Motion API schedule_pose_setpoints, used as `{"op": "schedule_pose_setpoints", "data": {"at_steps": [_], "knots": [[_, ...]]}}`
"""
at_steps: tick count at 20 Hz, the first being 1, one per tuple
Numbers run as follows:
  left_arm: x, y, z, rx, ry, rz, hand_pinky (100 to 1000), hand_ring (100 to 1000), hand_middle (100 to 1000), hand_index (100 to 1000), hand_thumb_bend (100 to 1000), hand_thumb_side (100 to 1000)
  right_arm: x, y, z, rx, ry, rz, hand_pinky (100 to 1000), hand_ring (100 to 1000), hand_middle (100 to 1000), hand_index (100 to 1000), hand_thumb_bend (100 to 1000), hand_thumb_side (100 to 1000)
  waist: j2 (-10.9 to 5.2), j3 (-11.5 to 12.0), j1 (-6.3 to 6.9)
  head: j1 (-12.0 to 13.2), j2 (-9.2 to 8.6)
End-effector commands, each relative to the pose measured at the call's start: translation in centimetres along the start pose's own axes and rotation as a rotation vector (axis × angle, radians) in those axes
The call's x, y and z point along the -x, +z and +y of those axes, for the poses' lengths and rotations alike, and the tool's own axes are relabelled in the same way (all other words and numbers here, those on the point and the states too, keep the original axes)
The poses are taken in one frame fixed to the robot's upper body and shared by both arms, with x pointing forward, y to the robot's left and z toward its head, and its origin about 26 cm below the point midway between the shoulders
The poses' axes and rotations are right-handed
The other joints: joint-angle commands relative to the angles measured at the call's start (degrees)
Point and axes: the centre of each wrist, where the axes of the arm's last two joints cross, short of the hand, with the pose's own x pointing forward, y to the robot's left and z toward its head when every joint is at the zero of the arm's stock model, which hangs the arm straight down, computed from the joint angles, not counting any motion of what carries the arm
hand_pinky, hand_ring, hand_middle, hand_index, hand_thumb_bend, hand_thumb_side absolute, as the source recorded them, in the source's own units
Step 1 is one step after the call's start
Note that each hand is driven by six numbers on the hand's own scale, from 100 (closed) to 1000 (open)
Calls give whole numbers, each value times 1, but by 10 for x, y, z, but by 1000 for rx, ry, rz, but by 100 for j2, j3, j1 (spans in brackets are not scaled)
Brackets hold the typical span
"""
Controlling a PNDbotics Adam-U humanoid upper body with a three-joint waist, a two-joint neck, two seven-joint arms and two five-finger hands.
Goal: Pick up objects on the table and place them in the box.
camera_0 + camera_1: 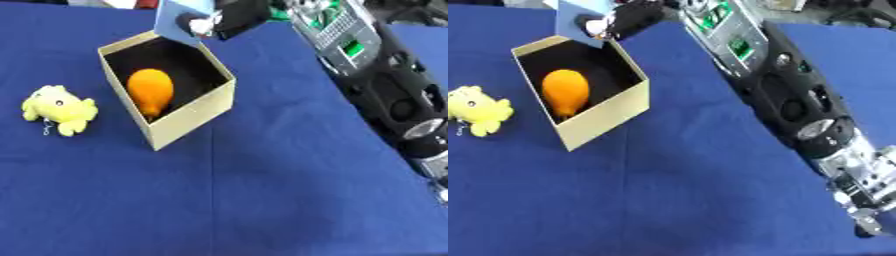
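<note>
your right hand [234,20] sits beyond the box's [188,117] far corner, curled on a light blue card [179,17]; thin and stiff, so hold its edge. right eye view: orange thing [564,92] lies inside, yellow plush [477,110] waits left, soft and light. left hand unseen.

The right arm [789,95] stretches far forward, its hand [229,20] with fingers curled closed.
</note>
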Motion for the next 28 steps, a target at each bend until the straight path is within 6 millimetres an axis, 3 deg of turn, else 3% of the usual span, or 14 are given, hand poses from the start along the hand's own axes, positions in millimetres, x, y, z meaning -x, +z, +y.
{"op": "schedule_pose_setpoints", "data": {"at_steps": [1,12,19,25,28], "knots": [[-3,-8,8,-28,-5,-27,584,835,717,803,562,1000,-11,-4,-3,5,30,-24,841,849,695,848,100,414,-89,2,38,-37,21],[-4,-7,7,-26,-2,-25,583,835,717,803,562,1000,-13,-23,26,-44,66,-3,883,883,788,907,100,486,-81,-1,40,-29,-35],[-3,-7,7,-26,-2,-23,582,835,717,802,561,1000,-10,-26,35,-62,138,21,901,923,842,926,110,555,-68,-2,31,-20,-21],[-3,-6,7,-26,-3,-21,581,835,716,802,553,1000,-6,-26,37,-39,223,52,925,954,875,944,244,702,-62,-8,39,-18,-14],[-3,-6,7,-26,-2,-21,581,835,716,802,554,1000,-4,-27,39,-43,250,66,936,968,893,963,299,720,-61,-11,45,-24,-17]]}}
